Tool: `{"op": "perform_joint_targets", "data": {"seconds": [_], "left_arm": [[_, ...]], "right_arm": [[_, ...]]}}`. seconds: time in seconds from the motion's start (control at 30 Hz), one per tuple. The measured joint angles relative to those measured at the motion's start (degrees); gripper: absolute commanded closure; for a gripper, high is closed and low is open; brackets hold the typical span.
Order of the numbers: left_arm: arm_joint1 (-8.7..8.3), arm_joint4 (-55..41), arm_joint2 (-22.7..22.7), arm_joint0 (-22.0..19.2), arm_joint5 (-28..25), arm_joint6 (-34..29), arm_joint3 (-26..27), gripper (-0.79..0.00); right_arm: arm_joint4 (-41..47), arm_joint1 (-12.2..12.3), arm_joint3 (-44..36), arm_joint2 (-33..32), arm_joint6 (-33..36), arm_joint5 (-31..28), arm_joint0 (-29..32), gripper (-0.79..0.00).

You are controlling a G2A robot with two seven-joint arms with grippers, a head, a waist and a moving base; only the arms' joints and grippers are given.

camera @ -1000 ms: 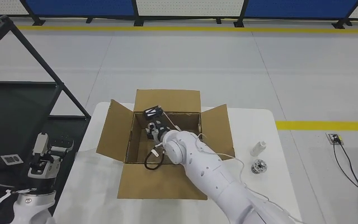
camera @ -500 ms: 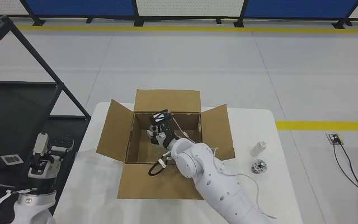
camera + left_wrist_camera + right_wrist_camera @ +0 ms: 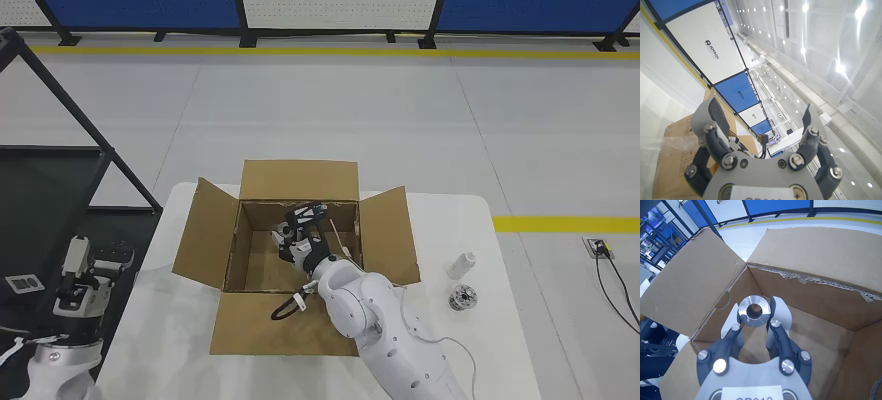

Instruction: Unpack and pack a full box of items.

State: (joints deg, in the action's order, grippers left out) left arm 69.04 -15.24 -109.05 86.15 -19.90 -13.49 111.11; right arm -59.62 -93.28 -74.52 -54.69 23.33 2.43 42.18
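Observation:
An open cardboard box (image 3: 300,180) stands on the white table (image 3: 470,230), flaps spread. My right arm leans in over the front wall, and its gripper (image 3: 290,238) sits near the back wall. In the right wrist view the right gripper (image 3: 755,310) is shut on a shiny metal ring (image 3: 743,309) with a round hole, held above the bare box floor (image 3: 810,332). My left gripper (image 3: 80,275) is off the table's left side. It points upward and stands open (image 3: 762,111), holding nothing, with the box (image 3: 677,136) beyond it.
A small white bottle (image 3: 460,265) and a round metal part (image 3: 461,297) rest on the table right of the box. A black frame (image 3: 60,180) stands to the left. A black cable loop (image 3: 285,305) hangs from the right arm at the box's front wall.
The right gripper has shifted rightward along the back of the box with the metal ring in it. The left arm has stayed where it was.

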Motion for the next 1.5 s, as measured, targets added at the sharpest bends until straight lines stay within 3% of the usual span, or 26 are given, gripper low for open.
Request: {"op": "perform_joint_targets", "data": {"seconds": [0.33,0.5,0.87,1.07,1.3,1.5], "left_arm": [[0.03,-0.73,-1.1,0.37,0.03,0.11,-0.54,-0.785],[0.02,-0.87,-0.97,-0.12,0.42,-0.28,-0.88,-0.785],[-0.14,-0.11,0.97,-2.47,1.77,-2.62,-1.11,-0.785],[-0.19,0.9,2.48,-3.53,2.32,-3.59,-1.04,-0.785],[-0.22,1.89,3.9,-4.46,2.72,-3.83,-0.88,-0.785],[-0.22,2.46,4.69,-4.9,3.01,-3.59,-1.01,-0.785]], "right_arm": [[-0.16,-0.02,0.3,0.46,2.31,-2.17,-0.21,0.0],[-1.04,1.11,-5.99,-3.08,2.19,-5.33,2.6,0.0],[-5.14,5.74,-37.69,-20.78,3.82,-12.26,24.79,0.0],[-6.69,7.03,-48.78,-28.08,2.74,-13.28,35.59,0.0],[-4.09,8.0,-54.61,-36.17,0.92,-14.23,45.24,0.0],[-3.24,8.74,-54.48,-41.36,1.3,-15.69,50.3,0.0]]}}
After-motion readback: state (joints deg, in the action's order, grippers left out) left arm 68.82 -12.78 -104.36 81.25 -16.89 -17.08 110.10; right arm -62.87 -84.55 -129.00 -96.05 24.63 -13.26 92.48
